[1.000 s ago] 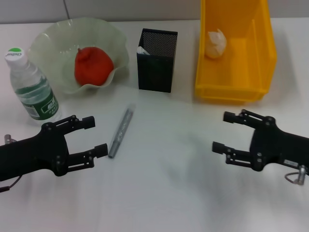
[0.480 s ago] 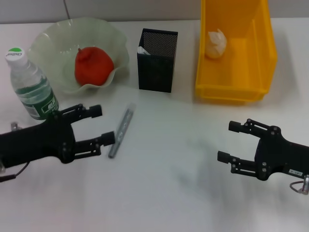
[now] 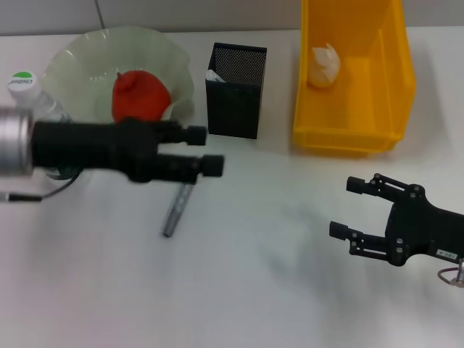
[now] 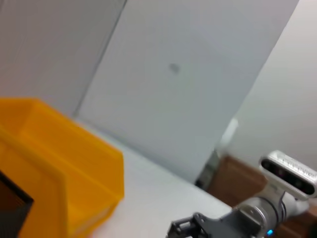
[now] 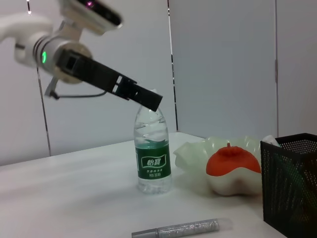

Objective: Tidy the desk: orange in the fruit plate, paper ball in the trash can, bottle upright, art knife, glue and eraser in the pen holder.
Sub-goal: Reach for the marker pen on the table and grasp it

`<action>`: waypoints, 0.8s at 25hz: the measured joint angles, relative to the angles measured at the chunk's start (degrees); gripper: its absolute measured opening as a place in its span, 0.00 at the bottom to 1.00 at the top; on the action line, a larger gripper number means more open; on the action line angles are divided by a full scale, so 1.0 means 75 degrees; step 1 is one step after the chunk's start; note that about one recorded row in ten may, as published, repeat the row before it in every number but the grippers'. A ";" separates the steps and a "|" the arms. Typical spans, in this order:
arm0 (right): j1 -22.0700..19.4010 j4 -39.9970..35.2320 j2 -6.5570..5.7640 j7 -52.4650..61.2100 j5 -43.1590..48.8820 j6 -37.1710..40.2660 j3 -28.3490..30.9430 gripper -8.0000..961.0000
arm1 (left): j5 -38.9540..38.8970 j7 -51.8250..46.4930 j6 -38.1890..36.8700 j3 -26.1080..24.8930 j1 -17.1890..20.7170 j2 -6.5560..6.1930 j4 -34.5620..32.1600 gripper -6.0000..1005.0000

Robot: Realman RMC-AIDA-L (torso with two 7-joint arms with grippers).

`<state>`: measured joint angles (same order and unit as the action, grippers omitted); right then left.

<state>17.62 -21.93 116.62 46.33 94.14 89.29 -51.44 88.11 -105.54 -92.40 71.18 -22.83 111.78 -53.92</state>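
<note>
White desk (image 3: 246, 290) against pale grey wall panels (image 5: 223, 64). Beyond the right gripper (image 3: 353, 209), fingers apart, stands the trash can (image 3: 395, 87) holding the paper ball (image 3: 324, 65). The fruit plate (image 3: 80, 61), with the orange (image 3: 138, 94) in it, lies behind the raised left gripper (image 3: 204, 149) (fingers spread, empty), the pen holder (image 3: 235, 90) just past its tips. The bottle (image 5: 153, 151) stands upright; a silver pen-like stick (image 3: 176, 208) lies below the fingers.

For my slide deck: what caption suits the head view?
Left gripper above the grey pen; orange in bowl, paper ball in yellow bin; right gripper open.
</note>
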 joint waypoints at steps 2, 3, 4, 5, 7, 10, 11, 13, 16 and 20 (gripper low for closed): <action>-0.0002 -0.0003 0.0001 0.0001 -0.0005 0.0001 0.0017 0.83 | 0.0293 -0.0629 -0.0018 -0.0035 -0.0181 0.0007 -0.0277 0.82; -0.0004 -0.0005 0.0001 0.0002 -0.0005 0.0000 0.0066 0.83 | 0.1833 -0.2759 0.0008 -0.0306 -0.0921 0.0140 -0.1092 0.82; -0.0007 -0.0007 0.0001 0.0003 -0.0003 0.0001 0.0103 0.83 | 0.2570 -0.3385 0.0010 -0.0427 -0.1289 0.0228 -0.1281 0.82; -0.0007 -0.0007 0.0001 0.0003 -0.0003 0.0001 0.0103 0.83 | 0.2995 -0.3675 0.0014 -0.0468 -0.1508 0.0282 -0.1340 0.82; -0.0008 -0.0006 0.0001 0.0004 -0.0002 0.0001 0.0105 0.83 | 0.3444 -0.3973 0.0009 -0.0495 -0.1706 0.0334 -0.1381 0.82; -0.0014 -0.0006 0.0001 0.0003 -0.0001 0.0002 0.0107 0.83 | 0.4672 -0.4780 0.0021 -0.0538 -0.2272 0.0512 -0.1416 0.82; -0.0015 -0.0007 0.0001 0.0003 -0.0001 0.0002 0.0109 0.83 | 0.4672 -0.4780 0.0021 -0.0538 -0.2272 0.0512 -0.1416 0.82; -0.0015 -0.0006 0.0001 0.0003 -0.0001 0.0001 0.0109 0.83 | 0.4672 -0.4780 0.0021 -0.0538 -0.2272 0.0512 -0.1416 0.82; -0.0012 -0.0006 -0.0004 -0.0011 0.0000 0.0001 0.0110 0.83 | 0.7093 -0.5755 0.0051 -0.0473 -0.3235 0.0880 -0.1315 0.82; -0.0008 -0.0007 -0.0008 -0.0036 0.0000 0.0001 0.0110 0.83 | 0.8194 -0.6412 0.0495 0.0261 -0.3814 0.0957 -0.0716 0.82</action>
<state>17.56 -21.98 116.57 46.06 94.13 89.30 -50.62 149.56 -153.63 -88.69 73.14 -51.43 118.95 -59.29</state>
